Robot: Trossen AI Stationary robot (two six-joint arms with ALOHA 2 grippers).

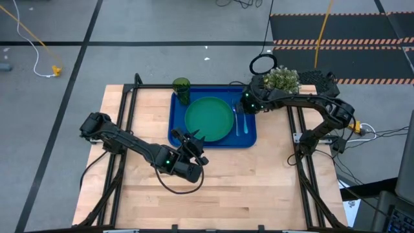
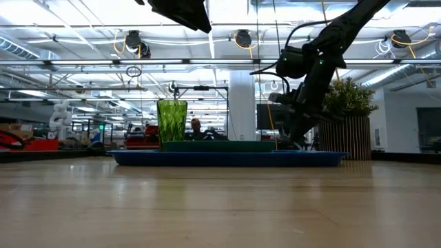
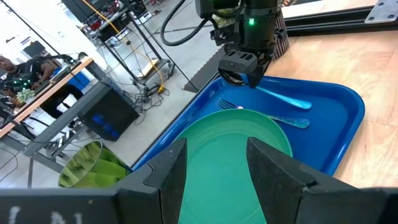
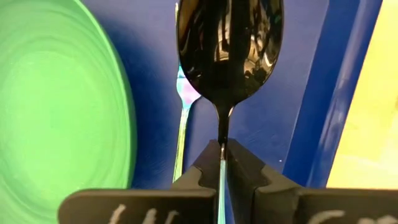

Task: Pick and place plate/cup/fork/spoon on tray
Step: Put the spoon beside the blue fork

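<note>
**Spoon going down last**

Over the tray's (image 1: 249, 139) right-hand strip, the right gripper (image 4: 222, 163) is holding the spoon (image 4: 229, 50), fingers clenched on the thin neck just below the dark bowl, which is sticking out ahead of them. Gripping it there is keeping the spoon steady and in line with the gap it seems meant for, the blue lane between the plate (image 1: 209, 118) and the tray's rim. The fork (image 3: 261, 113) is already lying in that lane, right beside the plate, so the spoon is being carried alongside it, on the rim side, rather than on top of it. I cannot tell whether the spoon is touching the tray yet.

The plate is sitting flat in the middle of the tray, and the cup (image 1: 182, 90) is standing upright in the tray's far left corner, clear of the plate.

Near the tray's front edge, the left gripper (image 1: 194, 144) is waiting with its fingers released, holding nothing, aimed across the plate and keeping out of the right arm's way.

To my eye this is the final item.
</note>
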